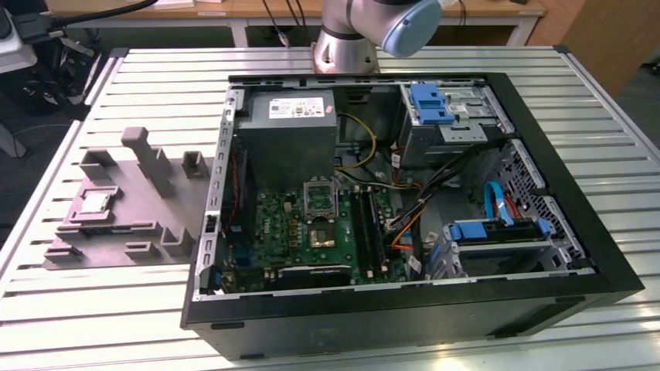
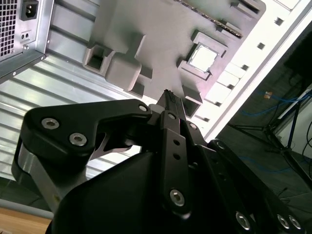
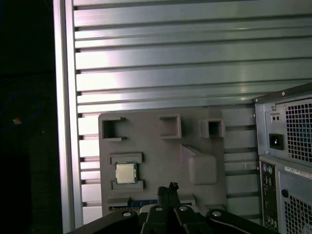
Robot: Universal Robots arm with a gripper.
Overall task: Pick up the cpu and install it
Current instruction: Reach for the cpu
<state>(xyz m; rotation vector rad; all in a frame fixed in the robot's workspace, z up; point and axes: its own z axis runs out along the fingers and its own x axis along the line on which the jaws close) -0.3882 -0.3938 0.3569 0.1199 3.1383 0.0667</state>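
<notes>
The cpu (image 1: 98,202) is a small silvery square lying flat in a recess of the grey moulded tray (image 1: 144,220), on the exterior view's left beside the open computer case. Both wrist views look down on it: the cpu (image 2: 202,57) (image 3: 126,173) sits between two raised plastic blocks. My gripper (image 2: 168,96) (image 3: 168,189) hangs well above the tray, apart from the cpu, its dark fingers shut together with nothing between them. Inside the case lies the green circuit board (image 1: 309,224) with its metal socket frame (image 1: 320,193).
The black computer case (image 1: 577,232) lies open on the slatted metal table (image 1: 154,69), with a power supply (image 1: 294,124), cables and blue drive brackets inside. The tray carries tall plastic posts (image 1: 144,154). The table's edge (image 3: 63,122) runs close beside the tray.
</notes>
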